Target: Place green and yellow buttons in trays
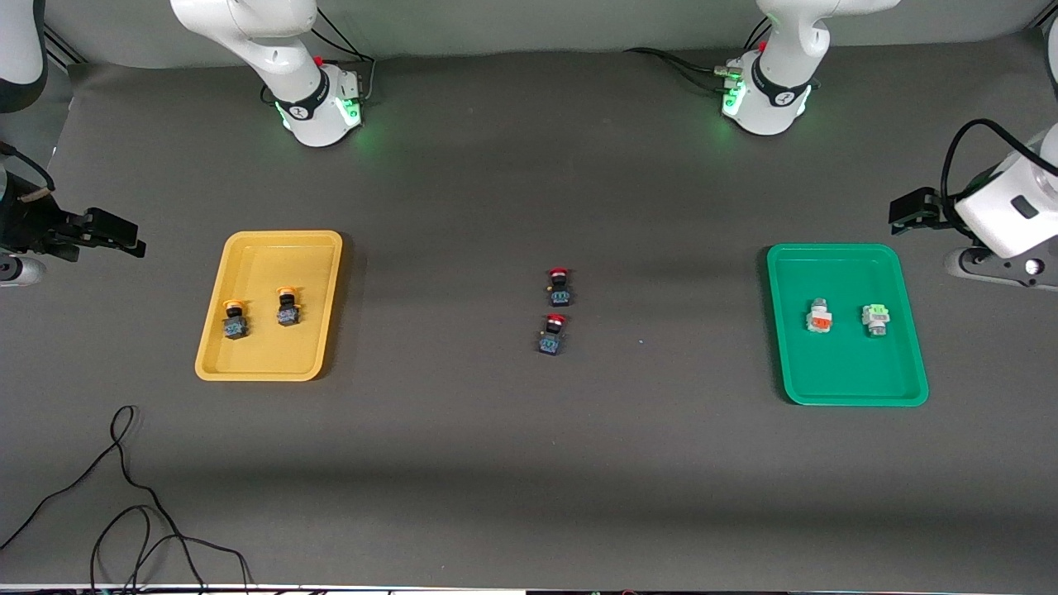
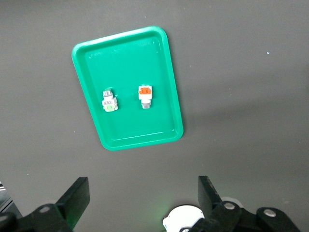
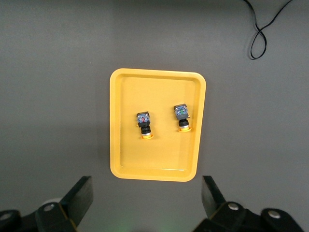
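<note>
Left end effector (image 2: 142, 203) gapes above green tray (image 2: 166, 77).

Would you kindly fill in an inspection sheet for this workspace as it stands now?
Surface: dark grey mat.
Job's things: two yellow buttons in the yellow tray; orange-faced button and green-faced button in the green tray.
Clutter: two red buttons mid-table, apart.
Grippers: left gripper open, empty, up past the green tray's end; right gripper open, empty, up past the yellow tray's end.
Cables: black cable loose at the right arm's end.
Surroundings: two more white robot arms at the table's back edge.
</note>
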Robot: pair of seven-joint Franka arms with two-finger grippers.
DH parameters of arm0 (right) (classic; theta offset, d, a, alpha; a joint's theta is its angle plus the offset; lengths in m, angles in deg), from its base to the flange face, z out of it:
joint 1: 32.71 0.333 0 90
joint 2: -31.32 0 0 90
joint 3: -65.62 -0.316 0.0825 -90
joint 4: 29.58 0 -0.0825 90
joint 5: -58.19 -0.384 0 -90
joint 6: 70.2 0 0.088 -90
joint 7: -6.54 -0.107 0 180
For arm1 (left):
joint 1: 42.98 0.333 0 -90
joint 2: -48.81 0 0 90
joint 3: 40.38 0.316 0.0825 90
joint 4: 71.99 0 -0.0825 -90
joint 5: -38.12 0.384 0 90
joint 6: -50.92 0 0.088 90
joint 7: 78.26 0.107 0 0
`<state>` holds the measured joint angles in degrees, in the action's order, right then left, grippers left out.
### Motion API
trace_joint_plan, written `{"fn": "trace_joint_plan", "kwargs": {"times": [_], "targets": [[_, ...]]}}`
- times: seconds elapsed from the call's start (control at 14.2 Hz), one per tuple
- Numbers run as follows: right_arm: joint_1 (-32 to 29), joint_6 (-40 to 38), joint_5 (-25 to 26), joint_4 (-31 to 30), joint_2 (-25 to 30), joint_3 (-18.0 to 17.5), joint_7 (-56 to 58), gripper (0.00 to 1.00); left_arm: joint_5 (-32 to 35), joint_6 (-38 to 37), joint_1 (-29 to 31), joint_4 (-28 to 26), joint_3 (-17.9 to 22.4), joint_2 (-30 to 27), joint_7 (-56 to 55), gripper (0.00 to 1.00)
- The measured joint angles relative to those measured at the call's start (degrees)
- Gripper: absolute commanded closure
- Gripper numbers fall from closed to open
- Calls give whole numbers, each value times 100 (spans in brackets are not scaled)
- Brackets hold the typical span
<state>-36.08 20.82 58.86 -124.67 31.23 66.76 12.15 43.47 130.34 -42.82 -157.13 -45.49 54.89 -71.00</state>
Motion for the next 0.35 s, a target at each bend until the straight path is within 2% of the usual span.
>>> {"fn": "trace_joint_plan", "kwargs": {"times": [0.35], "targets": [[0, 0, 0, 2, 0, 0, 0, 0, -2, 21, -2, -150, 31, -8, 21, 0]]}}
